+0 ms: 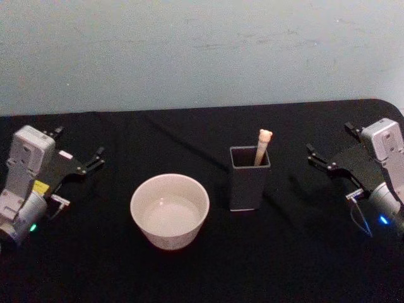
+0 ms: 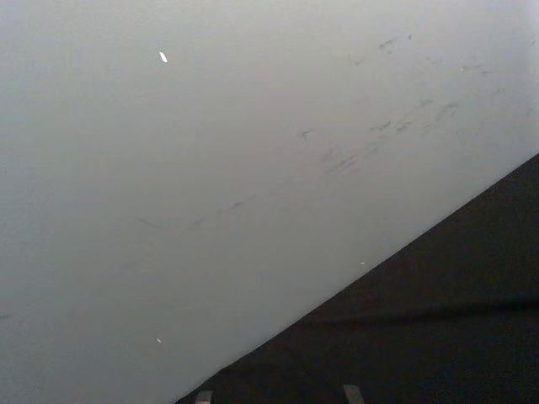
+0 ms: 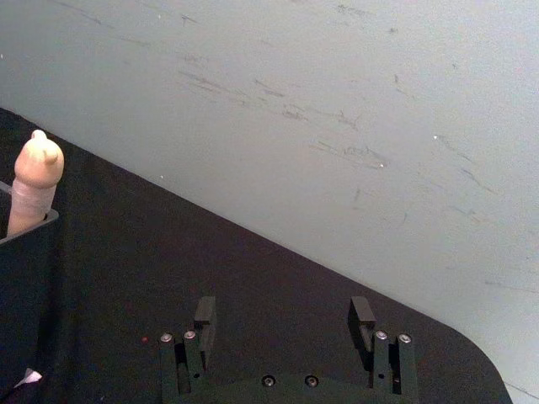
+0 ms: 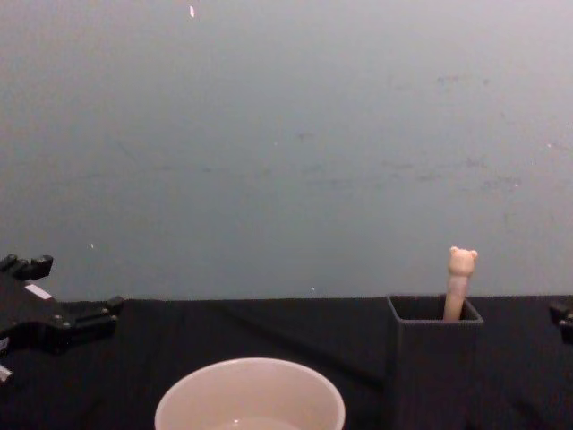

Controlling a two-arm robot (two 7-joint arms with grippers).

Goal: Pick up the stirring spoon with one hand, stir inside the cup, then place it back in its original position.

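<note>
The stirring spoon (image 1: 263,144) stands in the dark grey square holder (image 1: 246,189) right of centre, with its beige bear-head handle sticking out above the rim and its bowl hidden inside. The cream-white cup (image 1: 167,237) sits to the holder's left, nearer the front. My left gripper (image 1: 81,144) rests open at the far left of the table, well away from the cup. My right gripper (image 1: 329,139) is open at the far right, a short way from the holder. In the right wrist view the open gripper (image 3: 284,316) holds nothing, with the spoon (image 3: 34,178) and holder (image 3: 25,269) off to one side.
A black cloth (image 1: 202,278) covers the table, and a pale grey-blue wall (image 1: 202,50) rises behind its far edge. The chest view shows the cup (image 4: 251,394), holder (image 4: 434,358) and spoon handle (image 4: 459,279) from the side.
</note>
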